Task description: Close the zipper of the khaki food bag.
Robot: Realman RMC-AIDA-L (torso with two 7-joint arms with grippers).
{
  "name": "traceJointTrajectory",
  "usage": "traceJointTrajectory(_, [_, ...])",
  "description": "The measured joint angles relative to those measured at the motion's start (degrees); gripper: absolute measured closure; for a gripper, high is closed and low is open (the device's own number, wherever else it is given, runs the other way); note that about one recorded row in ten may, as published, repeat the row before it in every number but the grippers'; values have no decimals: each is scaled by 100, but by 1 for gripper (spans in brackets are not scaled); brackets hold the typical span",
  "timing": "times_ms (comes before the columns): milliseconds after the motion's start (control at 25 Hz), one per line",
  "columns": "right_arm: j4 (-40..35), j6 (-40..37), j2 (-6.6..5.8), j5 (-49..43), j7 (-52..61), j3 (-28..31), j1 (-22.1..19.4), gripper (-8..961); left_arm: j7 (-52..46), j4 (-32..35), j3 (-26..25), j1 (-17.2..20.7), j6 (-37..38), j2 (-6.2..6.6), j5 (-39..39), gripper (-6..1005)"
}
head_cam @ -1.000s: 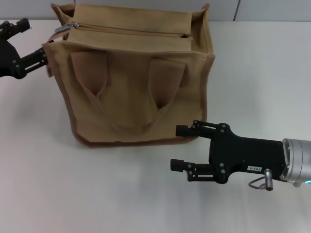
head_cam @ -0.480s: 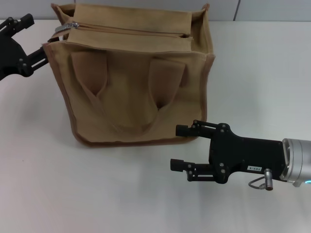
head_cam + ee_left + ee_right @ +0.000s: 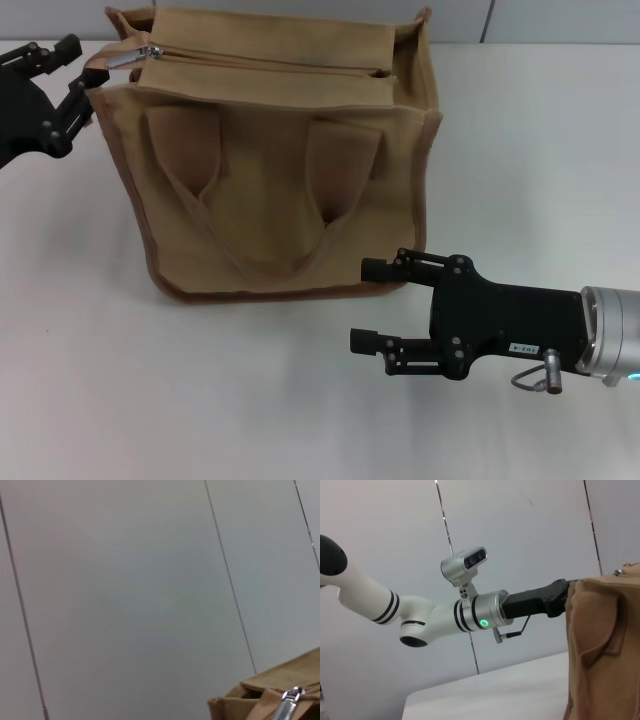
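Note:
The khaki food bag (image 3: pixel 270 170) stands upright in the middle of the white table. The zipper (image 3: pixel 270 63) runs across its top, with the silver slider and pull tab (image 3: pixel 128 58) at the bag's left end. My left gripper (image 3: pixel 80 72) is closing beside that upper left corner, its fingers (image 3: pixel 66 47) on either side of the bag's end edge, just short of the pull tab. The tab also shows in the left wrist view (image 3: pixel 290 706). My right gripper (image 3: pixel 360 303) is open and empty, low by the bag's front right corner.
The white table (image 3: pixel 150 400) spreads around the bag, with a grey panelled wall (image 3: pixel 125 580) behind it. In the right wrist view the left arm (image 3: pixel 470 612) reaches in to the bag's edge (image 3: pixel 600 645).
My left gripper has moved up along the bag's left end, closer to the pull tab. The right arm and the bag have not moved.

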Motion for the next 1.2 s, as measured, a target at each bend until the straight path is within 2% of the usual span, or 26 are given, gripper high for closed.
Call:
traceJointTrajectory(440, [1, -522, 2, 223, -48, 0, -3, 166, 242, 60, -9, 105, 347, -73, -24, 892])
traceJointTrajectory(680, [0, -914, -8, 784, -245, 0, 38, 166, 245, 54, -16, 116, 389, -81, -66, 986])
traceJointTrajectory(760, [-53, -1091, -15, 1297, -245, 0, 93, 166, 247, 45, -18, 116, 389, -94, -70, 986])
traceJointTrajectory(920, [-198, -1330, -16, 1656, 45, -4, 198, 167, 248, 51, -19, 128, 401, -117, -94, 985])
traceJointTrajectory(1080, [-463, -1423, -20, 1834, 931, -2, 511, 167, 223, 37, -19, 164, 464, -124, -182, 983])
traceJointTrajectory(1160, [-684, -1298, -26, 1868, 1887, -42, 888, 167, 204, 43, -19, 183, 512, -129, -203, 983])
traceJointTrajectory(1200, [-684, -1298, -26, 1868, 1887, -42, 888, 167, 200, 47, -19, 191, 531, -131, -205, 982])
